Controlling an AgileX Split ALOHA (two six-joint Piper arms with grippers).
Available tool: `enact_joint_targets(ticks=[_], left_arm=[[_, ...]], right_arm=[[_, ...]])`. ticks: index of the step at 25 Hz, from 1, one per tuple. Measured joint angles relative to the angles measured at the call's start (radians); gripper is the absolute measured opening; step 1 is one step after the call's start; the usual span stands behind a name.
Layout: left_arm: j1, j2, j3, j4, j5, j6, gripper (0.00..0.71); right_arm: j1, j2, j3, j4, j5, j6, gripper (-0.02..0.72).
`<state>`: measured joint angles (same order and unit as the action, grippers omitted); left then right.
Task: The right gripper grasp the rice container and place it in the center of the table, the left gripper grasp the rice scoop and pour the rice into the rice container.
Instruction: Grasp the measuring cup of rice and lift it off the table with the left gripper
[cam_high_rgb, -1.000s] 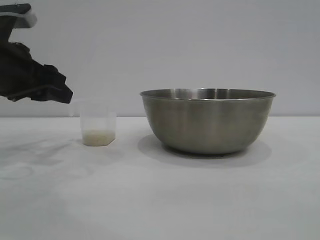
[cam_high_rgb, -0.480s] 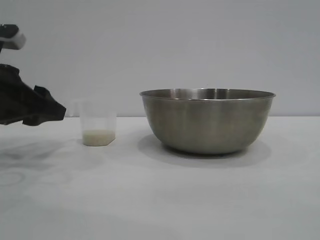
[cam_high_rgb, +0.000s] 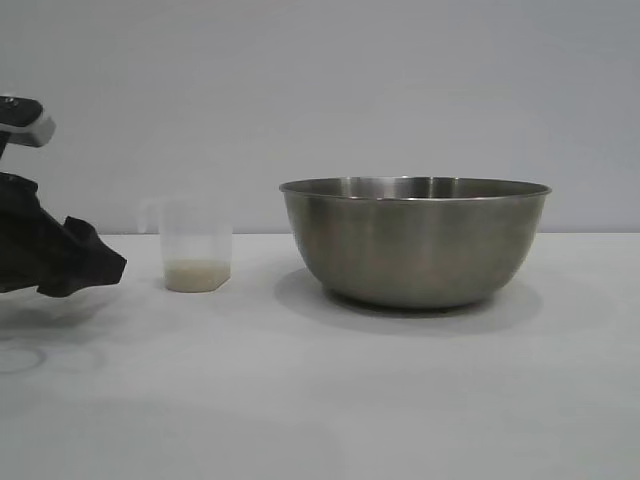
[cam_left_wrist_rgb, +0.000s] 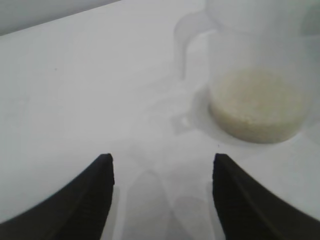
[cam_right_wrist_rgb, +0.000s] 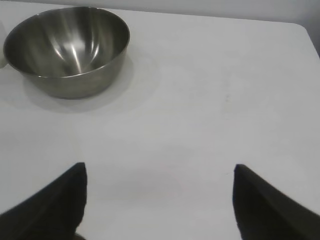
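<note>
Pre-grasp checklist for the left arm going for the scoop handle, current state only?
1. Left gripper open: ok, fingers spread with bare table between.
2. Rice scoop upright on the table: ok.
3. Rice in the scoop: ok, a shallow layer at the bottom.
4. Handle between the fingers: not ok, it sits ahead of the fingertips, untouched.
5. Rice container placed and empty: ok, standing beside the scoop, apart from it.
6. Right gripper clear: ok, open, well back from the container.
</note>
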<state>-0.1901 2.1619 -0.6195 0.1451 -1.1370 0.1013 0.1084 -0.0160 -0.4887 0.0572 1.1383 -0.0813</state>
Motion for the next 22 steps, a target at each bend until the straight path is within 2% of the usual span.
enact_joint_targets(ticks=[9,10,22], left_arm=[[0.000,0.000,-0.049,0.002,0.000,-0.002,0.382],[0.000,0.002,-0.055,0.002,0.000,-0.002,0.319],[0.000,0.021,-0.090,0.030,0.000,-0.018,0.322]], right_arm=[[0.000,0.000,0.000,0.000,0.000,0.002,0.545],[0.000,0.000,0.000,0.000,0.000,0.002,0.545],[0.000,0.000,0.000,0.000,0.000,0.002,0.545]])
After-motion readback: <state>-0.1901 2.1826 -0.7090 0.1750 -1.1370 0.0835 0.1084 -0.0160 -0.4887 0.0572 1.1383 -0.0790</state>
